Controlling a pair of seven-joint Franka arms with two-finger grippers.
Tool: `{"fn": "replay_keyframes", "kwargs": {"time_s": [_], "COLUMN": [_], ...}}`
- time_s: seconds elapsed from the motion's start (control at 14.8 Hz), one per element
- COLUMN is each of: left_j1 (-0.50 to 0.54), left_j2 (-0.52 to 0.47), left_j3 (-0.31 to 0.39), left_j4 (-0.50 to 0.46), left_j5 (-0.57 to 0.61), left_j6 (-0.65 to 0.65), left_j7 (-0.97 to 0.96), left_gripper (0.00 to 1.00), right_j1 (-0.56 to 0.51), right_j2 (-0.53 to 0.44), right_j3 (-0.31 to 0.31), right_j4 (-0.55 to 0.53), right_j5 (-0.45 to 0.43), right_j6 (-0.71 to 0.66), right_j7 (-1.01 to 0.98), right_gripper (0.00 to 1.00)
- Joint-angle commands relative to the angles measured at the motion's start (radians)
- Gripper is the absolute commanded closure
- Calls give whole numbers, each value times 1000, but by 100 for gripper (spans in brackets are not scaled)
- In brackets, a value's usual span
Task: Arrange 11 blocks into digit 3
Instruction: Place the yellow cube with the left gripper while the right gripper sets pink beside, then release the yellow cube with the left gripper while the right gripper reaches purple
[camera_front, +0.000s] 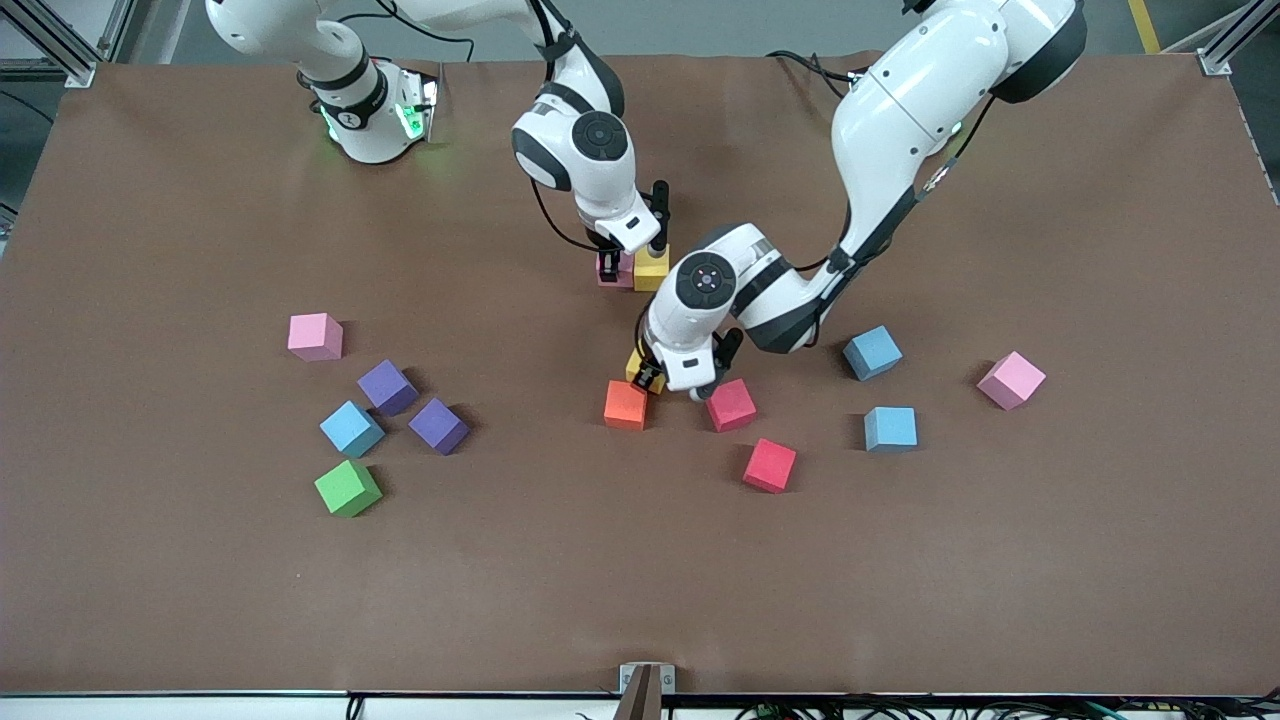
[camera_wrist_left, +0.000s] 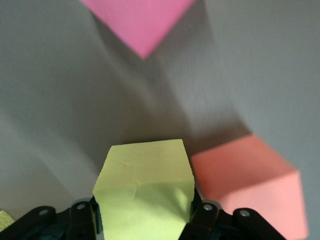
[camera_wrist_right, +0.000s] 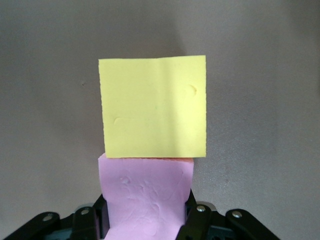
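Near tabletop (camera_front: 150, 600) middle: left gripper (camera_wrist_left: 145, 220) low, fingers (camera_wrist_left: 85, 220) pinching yellow block (camera_wrist_left: 145, 195); orange block (camera_front: 626, 404) just beside it, red block (camera_front: 731, 405) near. Right gripper (camera_wrist_right: 145, 220) closer to robot bases, fingers (camera_wrist_right: 200, 220) pinching pink block (camera_wrist_right: 146, 200), which touches second yellow block (camera_wrist_right: 152, 114). Loose blocks: pink (camera_front: 315, 336), two purple (camera_front: 387, 387) (camera_front: 438, 426), blue (camera_front: 351, 428), green (camera_front: 347, 488) toward right arm's end; second red (camera_front: 769, 465), two blue (camera_front: 872, 352) (camera_front: 890, 428), pink (camera_front: 1011, 380) toward left arm's end. Digit 3 not yet formed.

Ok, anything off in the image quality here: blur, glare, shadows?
Front view: sharp, evenly lit, short soft shadows beside the blocks. Left wrist view: softly blurred, the pink block and orange block fuzzy-edged with long shadows. Right wrist view: crisp on the yellow block, no glare.
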Motion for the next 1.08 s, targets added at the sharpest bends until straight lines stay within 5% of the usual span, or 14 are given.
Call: {"fn": "replay_keyframes", "kwargs": {"time_s": [0.0,0.07,0.13,0.61,1.01], "left_j1": [32,34,49,66,66], "left_j2": [-104,-139,-165,-306,-403], "left_j3": [-10,-10,-10,-44,-67], "left_j4": [-106,-145,-180,-433,-590], "left_j5": [-8,-12,-12,-11,-11], "left_j6": [-10,-10,-10,85,133], "left_j7": [-66,-100,-171,-557,-666], "left_gripper": [80,82,82,83,82], "right_j1": [18,15,12,-14,-89], "right_j2": [67,65,62,-49,-198], "right_j3": [-3,-3,-4,-3,-6], "right_j4": [21,21,21,21,22], "right_j5": [4,4,4,4,4], "right_j6": [17,11,3,-169,-307], "right_j7": [26,25,20,17,20], "right_gripper": [54,15,0,0,0]}}
